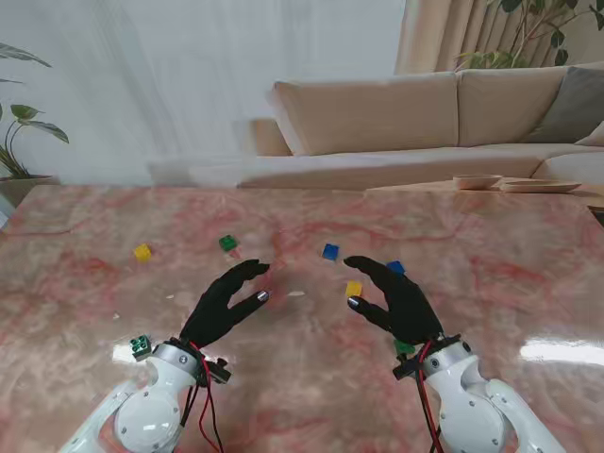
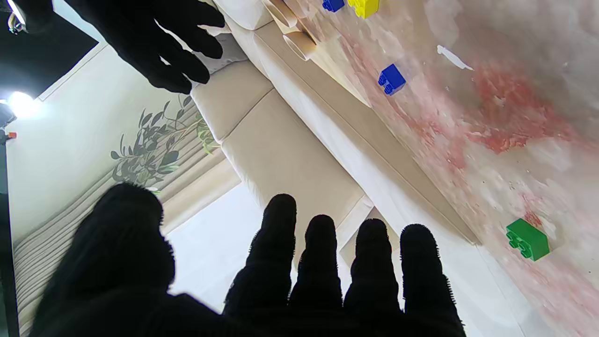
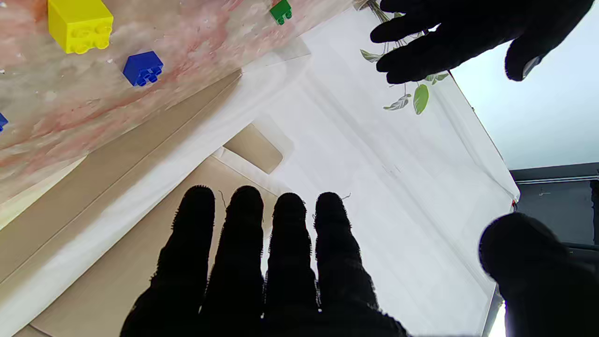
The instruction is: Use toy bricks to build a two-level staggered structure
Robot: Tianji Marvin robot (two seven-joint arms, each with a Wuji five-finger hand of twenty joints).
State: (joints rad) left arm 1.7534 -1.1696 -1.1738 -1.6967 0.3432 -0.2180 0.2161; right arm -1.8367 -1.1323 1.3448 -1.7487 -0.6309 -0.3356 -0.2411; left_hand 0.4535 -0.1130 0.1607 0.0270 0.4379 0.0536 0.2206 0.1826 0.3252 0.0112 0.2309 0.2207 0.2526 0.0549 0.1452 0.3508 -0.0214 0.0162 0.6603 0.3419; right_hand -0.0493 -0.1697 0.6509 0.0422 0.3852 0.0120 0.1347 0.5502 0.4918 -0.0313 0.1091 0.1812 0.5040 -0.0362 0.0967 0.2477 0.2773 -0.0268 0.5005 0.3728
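Loose toy bricks lie apart on the pink marble table [image 1: 528,283]. My left hand [image 1: 226,302] hovers open, palm inward, fingers [image 2: 318,262] spread and holding nothing. My right hand [image 1: 396,297] faces it, also open, fingers [image 3: 262,252] empty. Between the hands and a bit farther from me sit a blue brick [image 1: 330,251] [image 2: 391,79] [image 3: 142,68] and a yellow brick [image 1: 354,289] [image 3: 80,24] by the right fingertips. A green brick [image 1: 227,243] [image 2: 527,239] lies beyond the left hand. A second blue brick [image 1: 395,268] peeks out behind the right hand. No bricks are stacked.
Another yellow brick [image 1: 142,252] lies far left. A green brick [image 1: 141,346] sits beside my left wrist and a green one [image 1: 404,348] shows under my right wrist. A beige sofa [image 1: 425,123] stands beyond the table's far edge.
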